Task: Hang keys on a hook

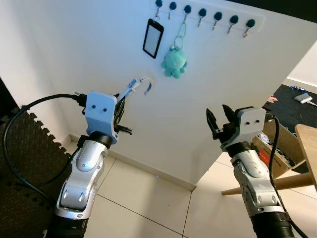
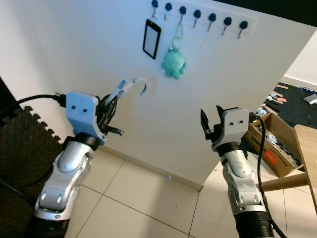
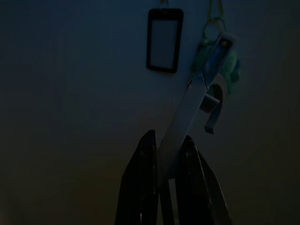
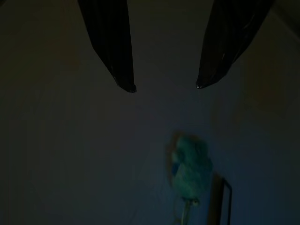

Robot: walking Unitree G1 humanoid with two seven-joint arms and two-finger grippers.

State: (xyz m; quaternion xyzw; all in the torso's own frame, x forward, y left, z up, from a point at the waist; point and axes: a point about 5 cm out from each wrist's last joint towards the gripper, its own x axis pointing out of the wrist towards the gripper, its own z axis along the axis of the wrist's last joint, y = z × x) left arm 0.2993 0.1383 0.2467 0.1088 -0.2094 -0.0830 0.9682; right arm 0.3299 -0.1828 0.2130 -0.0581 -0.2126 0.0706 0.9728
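1. The left gripper (image 1: 120,101) is clamped on the key holder (image 1: 132,88), its ring (image 1: 146,85) sticking up and forward toward the wall (image 1: 99,44).
2. The row of hooks (image 1: 203,14) lies well above and to the right of that ring (several pegs look free), so the left arm is the nearer one.
3. The right gripper (image 1: 219,118) hangs spread and empty, lower, near the teal plush toy (image 1: 174,62).
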